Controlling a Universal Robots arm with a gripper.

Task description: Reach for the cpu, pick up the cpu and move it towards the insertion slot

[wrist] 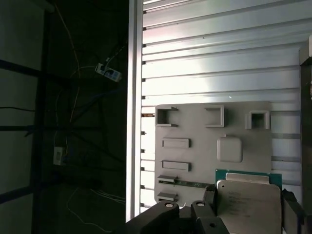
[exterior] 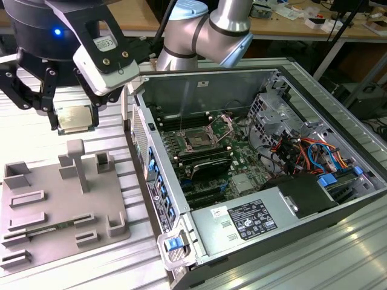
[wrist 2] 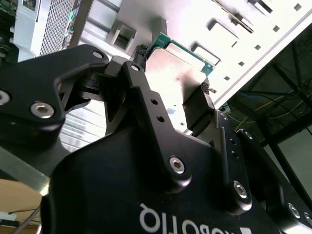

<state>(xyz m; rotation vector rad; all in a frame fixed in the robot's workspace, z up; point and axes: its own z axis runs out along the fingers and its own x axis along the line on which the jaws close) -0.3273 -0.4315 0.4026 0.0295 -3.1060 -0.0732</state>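
Well, the cpu (exterior: 75, 119) is clamped by its side edges between the fingers (exterior: 48, 101) above the table (exterior: 112, 142), past the grey tray's (exterior: 36, 211) far edge and well apart from the insertion slot (exterior: 198, 140); it's judged light, stiff but fragile underneath, so only the edges should be gripped.

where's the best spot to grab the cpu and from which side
Take two opposite thin edges, coming from above the flat metal top. The cpu is a thin flat square, so only its edges offer a hold; the gripper has it that way now, jaws shut on opposite edges.
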